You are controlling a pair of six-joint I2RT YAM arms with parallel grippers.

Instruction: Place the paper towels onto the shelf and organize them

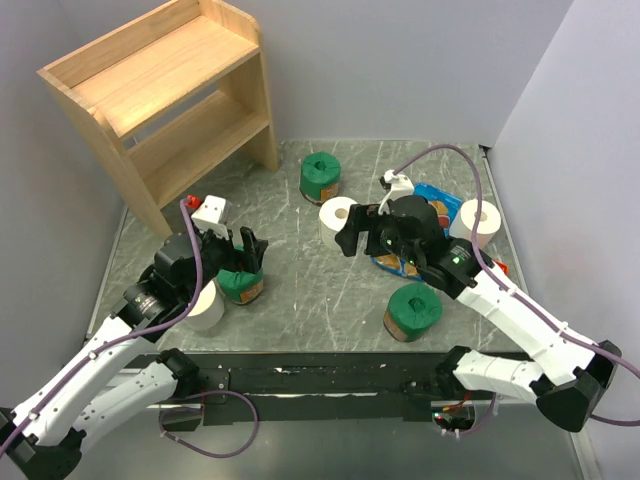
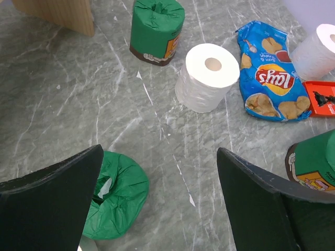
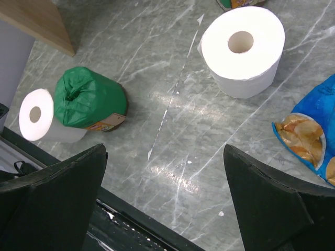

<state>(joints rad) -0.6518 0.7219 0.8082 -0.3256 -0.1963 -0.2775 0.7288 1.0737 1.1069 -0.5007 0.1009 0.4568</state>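
Six paper towels, all on the grey marbled table (image 1: 300, 300); the light wood shelf (image 1: 165, 95) stands at the far-left corner, well apart from most of them.

Writing: we read only "Lay's" on the blue chip bag (image 2: 267, 78). The flat red packet (image 2: 322, 97) beside it carries a dark print too small for us to read. The orange-brown labels on the green rolls show small marks that we cannot make out.

Left gripper (image 1: 240, 248): jaws spread wide, holding nothing. We note the left green roll (image 1: 241, 285) directly under it. In the left wrist view the roll's crinkled top is partly hidden behind one finger (image 2: 49, 204), at the edge of the gap. The left white roll (image 1: 207, 308) sits just beside that green one, against the arm.

Right gripper (image 1: 358, 232): also wide open and empty. The centre white roll (image 1: 340, 213) stands on end just beside it, ahead of the gap in the right wrist view, hollow core up.

Others: the far green roll (image 1: 320, 177) is near the shelf's foot. The near green roll (image 1: 413, 312) is under the right arm. The right white roll (image 1: 475, 222) is beyond the chip bag.

Look: three rolls in shiny green wrap gathered at the top, three bare white and lightly textured.
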